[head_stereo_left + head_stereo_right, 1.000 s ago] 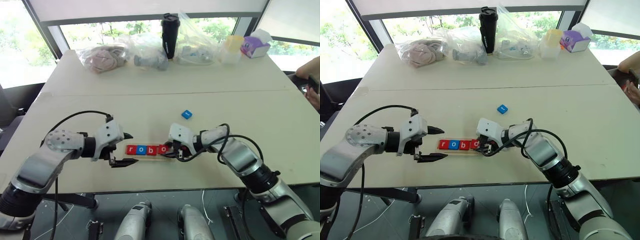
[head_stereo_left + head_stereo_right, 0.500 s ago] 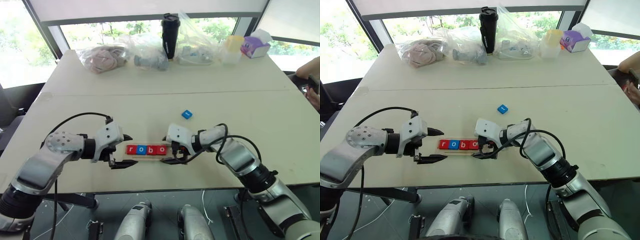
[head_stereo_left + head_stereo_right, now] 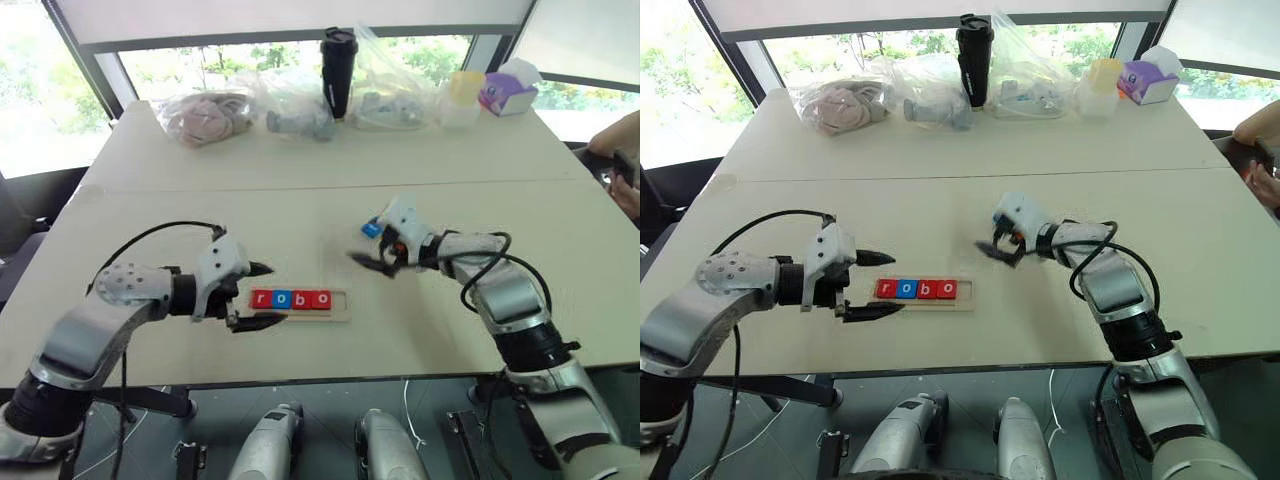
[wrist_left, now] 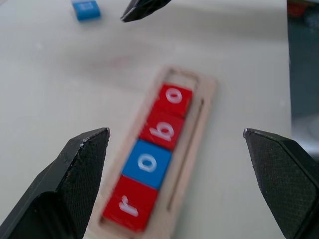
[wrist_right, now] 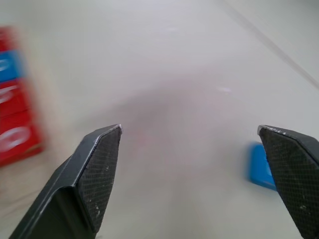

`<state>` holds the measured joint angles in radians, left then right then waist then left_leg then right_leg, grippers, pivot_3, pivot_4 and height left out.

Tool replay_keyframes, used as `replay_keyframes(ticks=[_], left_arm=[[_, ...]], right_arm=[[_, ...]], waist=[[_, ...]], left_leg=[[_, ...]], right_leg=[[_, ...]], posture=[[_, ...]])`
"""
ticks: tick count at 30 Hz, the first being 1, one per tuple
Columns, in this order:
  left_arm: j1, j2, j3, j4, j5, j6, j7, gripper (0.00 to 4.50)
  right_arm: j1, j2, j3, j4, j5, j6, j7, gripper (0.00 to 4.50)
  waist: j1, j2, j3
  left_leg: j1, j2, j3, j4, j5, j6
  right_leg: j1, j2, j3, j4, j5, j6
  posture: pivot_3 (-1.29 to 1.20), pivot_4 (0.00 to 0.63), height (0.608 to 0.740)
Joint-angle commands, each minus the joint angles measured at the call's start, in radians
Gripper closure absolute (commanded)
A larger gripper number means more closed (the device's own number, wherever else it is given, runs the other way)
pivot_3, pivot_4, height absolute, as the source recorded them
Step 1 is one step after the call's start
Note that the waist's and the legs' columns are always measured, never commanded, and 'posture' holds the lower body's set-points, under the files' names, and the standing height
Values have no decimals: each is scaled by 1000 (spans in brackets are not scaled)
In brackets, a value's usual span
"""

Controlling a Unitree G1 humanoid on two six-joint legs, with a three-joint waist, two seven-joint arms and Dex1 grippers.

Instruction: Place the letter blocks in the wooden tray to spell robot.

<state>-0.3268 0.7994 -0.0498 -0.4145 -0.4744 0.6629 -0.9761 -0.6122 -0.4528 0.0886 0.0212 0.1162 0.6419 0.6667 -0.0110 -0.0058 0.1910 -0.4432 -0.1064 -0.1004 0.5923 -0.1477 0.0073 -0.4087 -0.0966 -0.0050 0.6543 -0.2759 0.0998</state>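
The wooden tray (image 3: 341, 300) lies near the table's front edge. It holds a row of letter blocks: a red r (image 3: 262, 299), a blue o (image 3: 281, 299), a red b (image 3: 301, 299) and a red o (image 3: 321, 299). The tray's right end slot is bare. A loose blue block (image 3: 371, 229) lies further back on the table, to the tray's right. My left gripper (image 3: 272, 294) stands open at the tray's left end, with nothing between its fingers. My right gripper (image 3: 362, 248) hovers open and empty beside the blue block (image 5: 261, 167).
Along the far edge stand clear plastic bags (image 3: 210, 112), a black tumbler (image 3: 340, 70), a yellow-lidded cup (image 3: 463, 96) and a purple tissue box (image 3: 508, 88). A person's arm (image 3: 620, 140) shows at the right edge.
My right gripper opened, left the red o in the tray, then rose and swung back and right to the loose blue block. The left gripper stayed open by the tray's left end.
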Motion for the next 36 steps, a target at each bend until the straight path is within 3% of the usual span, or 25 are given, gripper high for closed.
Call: replay_keyframes(ticks=[1,19,20,21,26,29,33,36], left_arm=[[-21,3,38,-14,-24,11,12,0],[-100,-120,34,64,26,3,176,0],[-100,-123,34,64,28,4,182,0],[-100,-124,34,64,29,4,185,0],[-99,-134,42,71,35,-2,206,0],[-101,-137,41,71,34,-3,211,0],[-100,-140,40,58,26,0,217,0],[-96,-171,40,38,27,-17,244,0]], right_arm=[[-62,30,-89,40,31,50,-87,48],[-249,103,24,518,-62,-85,-102,48],[-252,104,28,530,-65,-86,-100,567],[-256,106,29,540,-68,-87,-97,804],[-258,110,33,562,-82,-84,-95,3326],[-251,103,18,515,-82,-66,-114,3306],[-197,68,-44,271,-51,67,-153,3306],[-119,89,-164,-12,-17,305,-264,3306]], waist=[[-2,0,0],[-5,0,0],[-4,0,0],[-5,0,0],[-4,0,0],[-4,0,0],[0,0,0],[2,0,0]], left_leg=[[0,0,0,0,1,1],[1,0,0,0,1,1],[1,0,0,0,1,1],[1,0,0,0,2,1],[1,0,0,0,2,1],[1,0,0,0,2,0],[0,-1,0,0,2,0],[0,-1,0,0,2,0]], right_leg=[[0,0,0,0,0,0],[0,1,0,1,1,0],[0,1,0,1,1,0],[0,1,0,1,1,0],[0,2,0,2,1,2],[0,2,0,2,1,1],[0,1,0,2,1,1],[-1,1,0,2,1,1]], posture=[[0,150,740],[0,150,740],[0,150,740],[0,150,740],[0,150,740],[0,150,740],[0,150,740],[0,150,740]])
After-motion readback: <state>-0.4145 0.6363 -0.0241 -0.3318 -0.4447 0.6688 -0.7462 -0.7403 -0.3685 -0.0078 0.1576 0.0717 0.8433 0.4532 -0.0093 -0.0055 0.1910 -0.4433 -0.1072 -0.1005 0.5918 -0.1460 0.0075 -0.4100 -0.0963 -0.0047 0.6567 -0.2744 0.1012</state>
